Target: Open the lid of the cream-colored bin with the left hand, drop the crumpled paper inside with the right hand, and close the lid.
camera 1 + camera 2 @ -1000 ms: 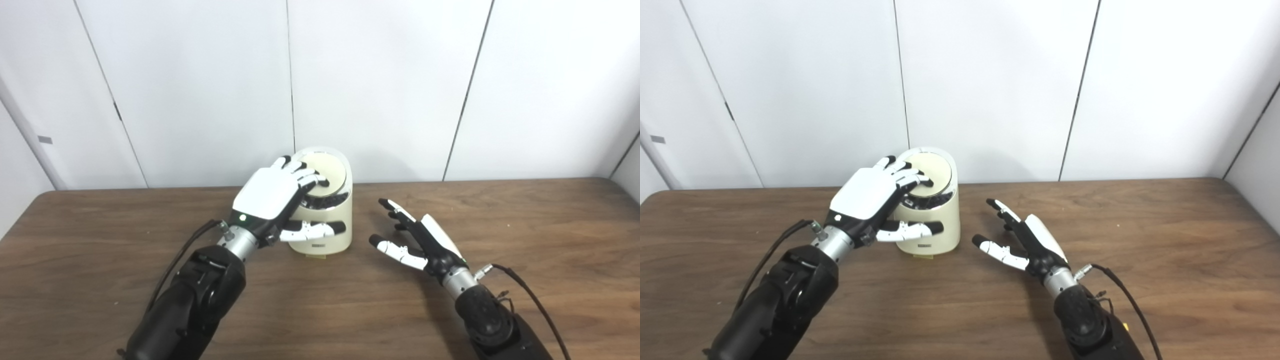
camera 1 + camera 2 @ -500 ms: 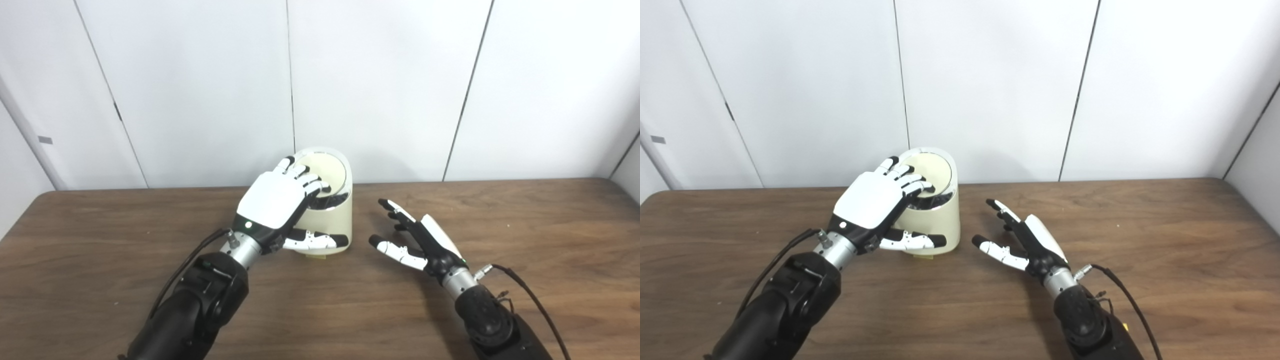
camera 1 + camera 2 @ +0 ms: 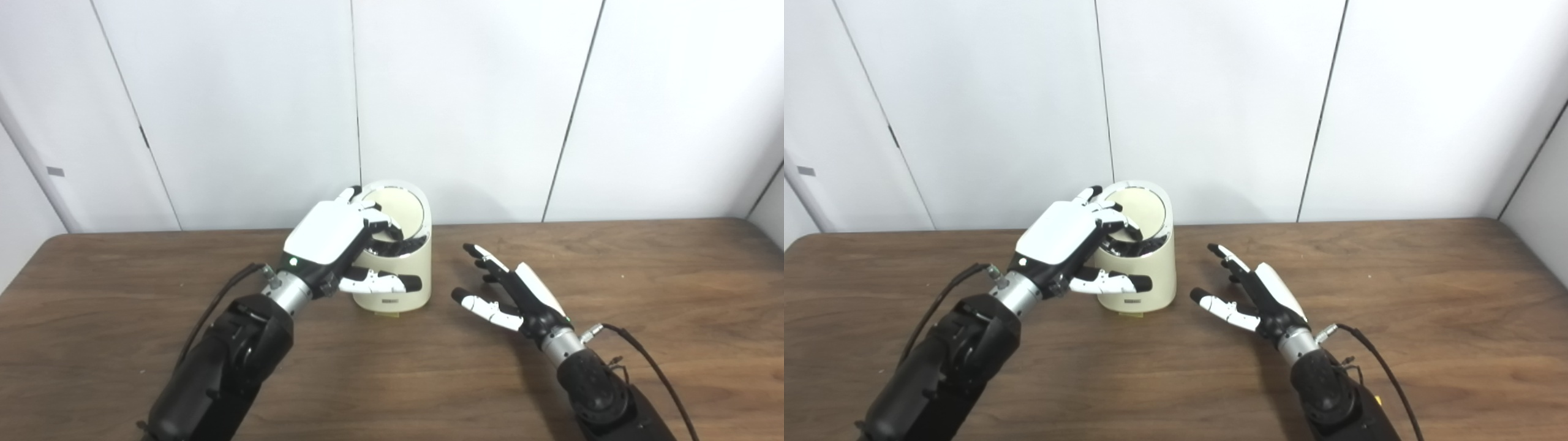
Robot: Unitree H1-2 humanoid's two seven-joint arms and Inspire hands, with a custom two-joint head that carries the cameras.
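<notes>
A bin [image 3: 404, 278] is set on the table [image 3: 643, 275] toward its far edge, left of centre, with a panelled wall [image 3: 465, 104] directly behind. The left hand [image 3: 327, 236] is placed over the bin's left side, its fingers [image 3: 383, 223] curled onto the tilted lid [image 3: 398, 208] at the top and its thumb extended across the bin's front face. The right hand [image 3: 511, 294] is positioned to the right of the bin and slightly nearer the front edge, apart from it, with fingers spread and nothing held; the paper cannot be located.
</notes>
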